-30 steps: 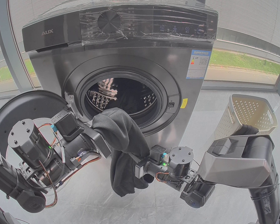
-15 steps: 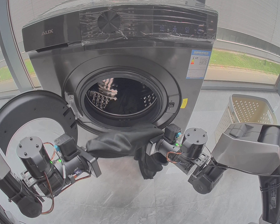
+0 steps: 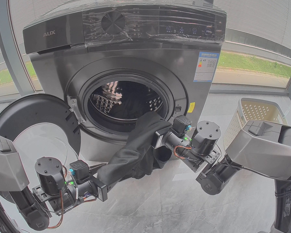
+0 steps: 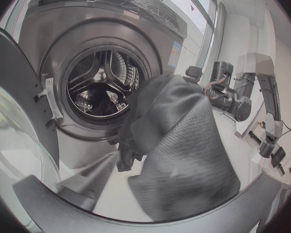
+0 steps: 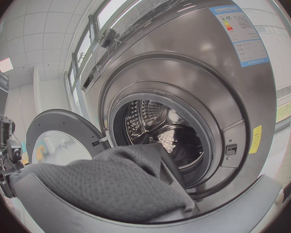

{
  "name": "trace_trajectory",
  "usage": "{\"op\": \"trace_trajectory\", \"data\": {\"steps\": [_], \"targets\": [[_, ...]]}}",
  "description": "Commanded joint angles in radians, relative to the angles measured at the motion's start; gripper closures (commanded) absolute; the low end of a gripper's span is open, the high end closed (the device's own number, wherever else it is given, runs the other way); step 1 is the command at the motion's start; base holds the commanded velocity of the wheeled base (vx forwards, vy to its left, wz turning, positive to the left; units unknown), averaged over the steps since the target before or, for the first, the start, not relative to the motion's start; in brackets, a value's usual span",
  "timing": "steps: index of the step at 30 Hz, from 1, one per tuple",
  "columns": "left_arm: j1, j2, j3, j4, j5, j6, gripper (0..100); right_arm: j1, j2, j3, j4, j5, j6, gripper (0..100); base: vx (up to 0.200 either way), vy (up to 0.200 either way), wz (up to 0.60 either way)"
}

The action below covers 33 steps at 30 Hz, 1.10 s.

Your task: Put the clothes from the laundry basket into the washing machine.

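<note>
From my head camera, the dark grey mesh garment (image 3: 135, 149) hangs in a slanting band between the two arms, outside the dark grey front-loading washing machine (image 3: 126, 59). Its upper end lies against the lip of the round drum opening (image 3: 126, 102), at about 5 o'clock on that ring. Its lower end runs down towards 7 o'clock.

My left gripper (image 3: 104, 176) is opening to let go of that lower end, low over the pale floor tiles (image 3: 171, 204), and the cloth runs in a straight line from it. My right gripper (image 3: 153, 134) sits under the upper end, just beside the opening's rim. It is clamped on the cloth.

The machine's round black glass-centred door (image 3: 32, 120) stands swung open at 8 o'clock of the opening. Some dark cloth (image 4: 98, 102) already lies inside the steel drum. The beige perforated plastic laundry basket (image 3: 258, 117) stands on the floor at 3 o'clock of the machine, well apart from the garment.
</note>
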Motion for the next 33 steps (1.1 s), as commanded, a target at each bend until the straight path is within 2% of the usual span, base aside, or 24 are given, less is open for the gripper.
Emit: {"op": "trace_trajectory", "data": {"steps": [1,4,9,12,14,19,30,33], "targets": [[-0.009,0.003,0.086,-0.005,-0.030,0.004,0,-0.029,-0.007,-0.010,-0.001,0.001,-0.002,100,0.000,0.000,0.00],[-0.015,0.017,0.115,-0.001,-0.075,0.013,0,-0.045,-0.007,-0.019,-0.001,0.001,-0.002,100,0.000,0.000,0.00],[0.000,0.021,0.083,-0.004,-0.073,0.011,0,-0.045,-0.024,-0.011,-0.004,0.001,-0.002,100,0.000,0.000,0.00],[0.000,-0.003,0.006,-0.004,-0.081,-0.003,0,-0.029,-0.040,-0.010,-0.003,0.001,-0.002,100,0.000,0.000,0.00],[-0.006,-0.002,-0.057,-0.004,-0.081,-0.010,0,0.000,-0.055,-0.007,-0.001,0.001,-0.004,100,0.000,0.000,0.00],[-0.030,0.075,-0.166,-0.004,-0.075,-0.009,0,0.069,-0.080,0.013,0.000,0.000,-0.004,100,0.000,0.000,0.00],[-0.006,0.248,-0.345,-0.004,-0.069,-0.004,0,0.140,-0.107,0.039,-0.001,0.000,-0.001,100,0.000,0.000,0.00],[0.014,0.291,-0.390,-0.004,-0.033,0.002,0,0.158,-0.109,0.044,-0.003,0.000,-0.001,100,0.000,0.000,0.00]]}}
